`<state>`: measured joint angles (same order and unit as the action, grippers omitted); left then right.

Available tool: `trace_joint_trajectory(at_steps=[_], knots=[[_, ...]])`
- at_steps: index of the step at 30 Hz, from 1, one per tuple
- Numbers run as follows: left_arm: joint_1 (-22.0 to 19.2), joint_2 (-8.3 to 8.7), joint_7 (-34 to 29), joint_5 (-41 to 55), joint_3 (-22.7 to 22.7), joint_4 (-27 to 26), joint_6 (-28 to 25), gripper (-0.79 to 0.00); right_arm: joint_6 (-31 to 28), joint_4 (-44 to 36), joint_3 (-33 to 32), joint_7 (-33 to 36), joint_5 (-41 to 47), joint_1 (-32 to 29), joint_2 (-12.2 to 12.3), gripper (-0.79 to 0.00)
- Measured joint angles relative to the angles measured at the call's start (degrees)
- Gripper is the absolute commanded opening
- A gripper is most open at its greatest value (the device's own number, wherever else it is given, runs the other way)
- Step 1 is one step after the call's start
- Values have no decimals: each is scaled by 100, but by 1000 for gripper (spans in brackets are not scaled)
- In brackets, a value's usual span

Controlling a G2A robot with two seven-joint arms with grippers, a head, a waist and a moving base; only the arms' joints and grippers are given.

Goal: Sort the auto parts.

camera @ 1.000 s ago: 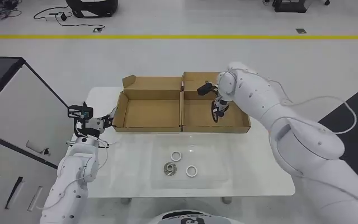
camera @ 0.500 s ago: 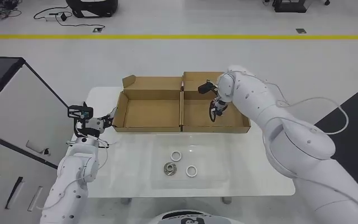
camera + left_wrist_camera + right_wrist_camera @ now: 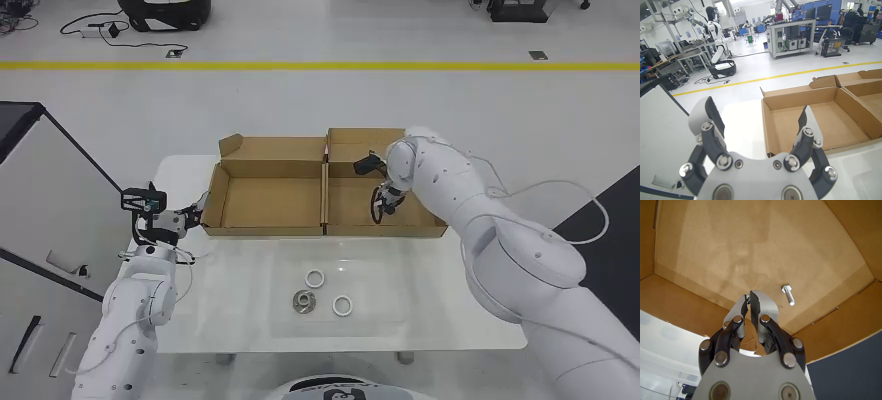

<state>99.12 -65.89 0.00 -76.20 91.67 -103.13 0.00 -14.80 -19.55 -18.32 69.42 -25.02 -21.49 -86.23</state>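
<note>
My right gripper [image 3: 380,207] hangs low inside the right cardboard box [image 3: 350,210], shut on a small threaded bolt [image 3: 748,298] that barely shows between its fingertips [image 3: 755,306]. A second silver hex bolt [image 3: 787,294] lies on that box's floor [image 3: 753,247], just beside the gripper. My left gripper [image 3: 194,214] stands open and holds nothing, at the outer left wall of the empty left box [image 3: 270,200]; in the left wrist view the gripper [image 3: 758,106] faces that box [image 3: 829,121]. On the table lie two white rings [image 3: 314,278] [image 3: 343,304] and a grey metal round part [image 3: 303,300].
The two open boxes stand side by side at the back of the white table [image 3: 450,300], flaps raised. A clear plastic tray stands at the table's middle, holding the loose parts. A pale slanted panel [image 3: 60,160] stands off the table's left side.
My right gripper has shifted a little to the left and lower inside the right box, still shut on the bolt. The left arm has stayed where it was.
</note>
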Motion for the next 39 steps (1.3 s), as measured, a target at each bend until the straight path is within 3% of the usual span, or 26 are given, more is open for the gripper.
trace_joint_trajectory(at_steps=[12,14,22,24,28,29,33,35,36,37,38,39], knots=[[0,0,0,0,0,0,0,0,-8,235,-95,-110,-60,-41,-97,-785],[0,0,0,0,0,0,0,0,-23,265,-120,-117,-54,-42,-107,-499],[0,0,0,0,0,0,0,0,-62,364,-209,-102,-45,-27,-130,-453],[0,0,0,0,0,0,0,0,-64,391,-249,-113,-12,-25,-131,-391],[0,0,0,0,0,0,0,0,-131,373,-342,-177,79,27,-127,-376],[0,0,0,0,0,0,0,0,-149,352,-364,-184,89,53,-125,-314],[0,0,0,0,0,0,0,0,-183,262,-421,-191,86,138,-118,-286],[0,0,0,0,0,0,0,0,-206,213,-463,-204,97,192,-108,-240],[0,0,0,0,0,0,0,0,-223,200,-485,-212,111,215,-101,-175],[0,0,0,0,0,0,0,0,-247,192,-513,-223,135,235,-92,-58],[0,0,0,0,0,0,0,0,-292,185,-563,-242,192,264,-76,0],[0,0,0,0,0,0,0,0,-345,176,-609,-273,251,291,-60,0]])
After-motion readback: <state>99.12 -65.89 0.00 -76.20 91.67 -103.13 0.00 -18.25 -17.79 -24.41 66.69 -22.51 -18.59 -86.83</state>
